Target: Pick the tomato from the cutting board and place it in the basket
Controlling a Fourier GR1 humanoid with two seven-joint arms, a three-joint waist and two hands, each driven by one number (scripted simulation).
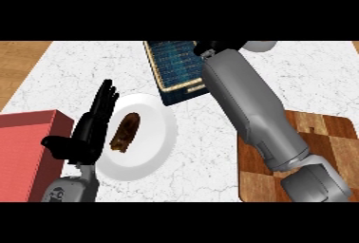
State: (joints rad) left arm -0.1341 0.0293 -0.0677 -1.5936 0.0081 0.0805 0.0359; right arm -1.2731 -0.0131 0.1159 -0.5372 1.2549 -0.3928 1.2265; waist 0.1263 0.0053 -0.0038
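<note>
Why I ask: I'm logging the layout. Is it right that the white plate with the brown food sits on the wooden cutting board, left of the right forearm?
Not quite. The white plate with the brown food sits on the marble counter, not the wooden cutting board, which lies under the right forearm. The head view shows it.

blue basket [175, 66] — checkered board [326, 137], red box [28, 152]

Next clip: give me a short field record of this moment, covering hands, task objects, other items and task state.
right hand: reached over the basket, mostly hidden, fingers cannot be told
left hand: open, resting at the view's left, fingers up
tomato: not visible
cutting board: at right, under the right forearm, nothing seen on its bare part
plate: white, holds a brown food item
red box: at left edge
task state: cannot tell whether the tomato is in the basket
</note>
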